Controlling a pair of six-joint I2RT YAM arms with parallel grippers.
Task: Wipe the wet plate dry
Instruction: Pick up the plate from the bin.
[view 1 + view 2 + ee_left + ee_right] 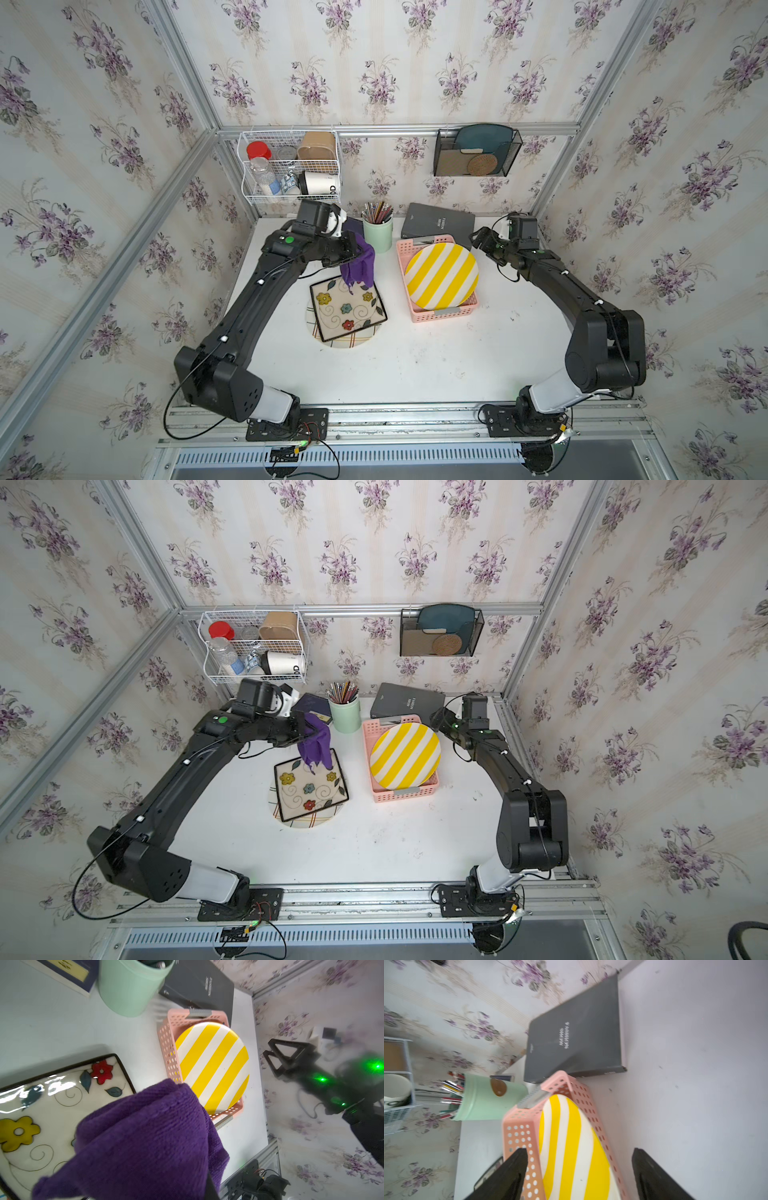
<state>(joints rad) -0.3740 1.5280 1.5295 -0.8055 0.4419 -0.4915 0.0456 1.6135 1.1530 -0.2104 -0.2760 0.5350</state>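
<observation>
Counting three tabletop plates (pixel 347 309), one cloth (pixel 358 266), one basket (pixel 442 314).

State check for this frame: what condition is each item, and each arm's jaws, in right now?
left gripper, jaws shut on purple cloth
purple cloth, bunched, hanging over far edge of square plate
square plate, flat atop round plate, glossy
striped plate, tilted in pink basket
right gripper, jaws open, empty, beside pink basket
pencil cup, upright, full of pencils
</observation>
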